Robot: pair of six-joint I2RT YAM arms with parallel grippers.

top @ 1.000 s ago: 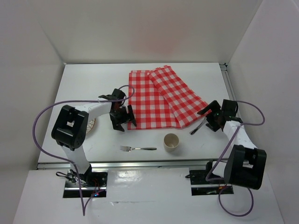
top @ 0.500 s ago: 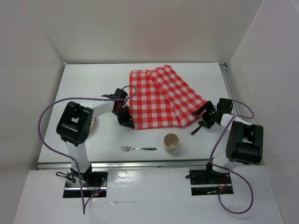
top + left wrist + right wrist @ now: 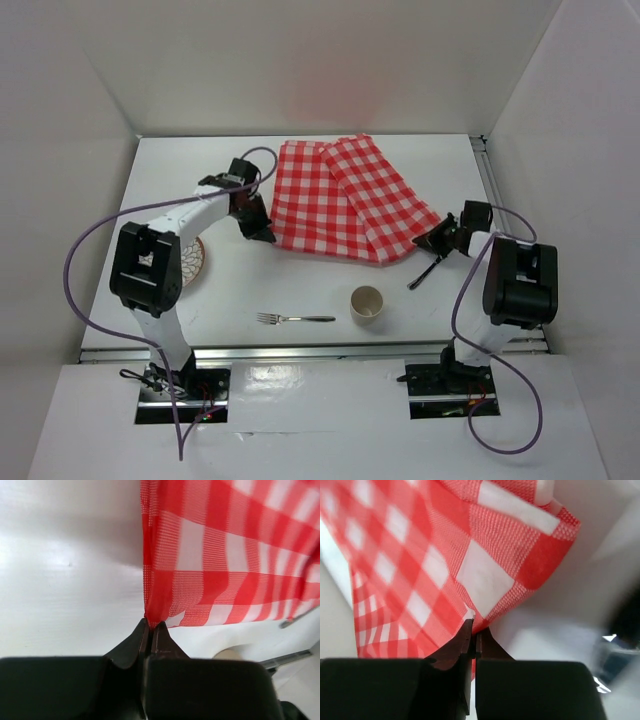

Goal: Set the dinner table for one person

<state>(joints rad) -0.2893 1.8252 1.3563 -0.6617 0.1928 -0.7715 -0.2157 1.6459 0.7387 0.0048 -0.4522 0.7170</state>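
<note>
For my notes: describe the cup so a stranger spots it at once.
On the white table, look between the red-checked cloth and the near edge. The cup stands upright right of the fork: cream and open-topped, the only vessel there.

One table, one checked cloth, one fork, one cup, one plate, one dark utensil

Robotics laboratory test cell: plain white panels enclose a white worktop; two arms with loose purple cables bolt to metal base plates.
</note>
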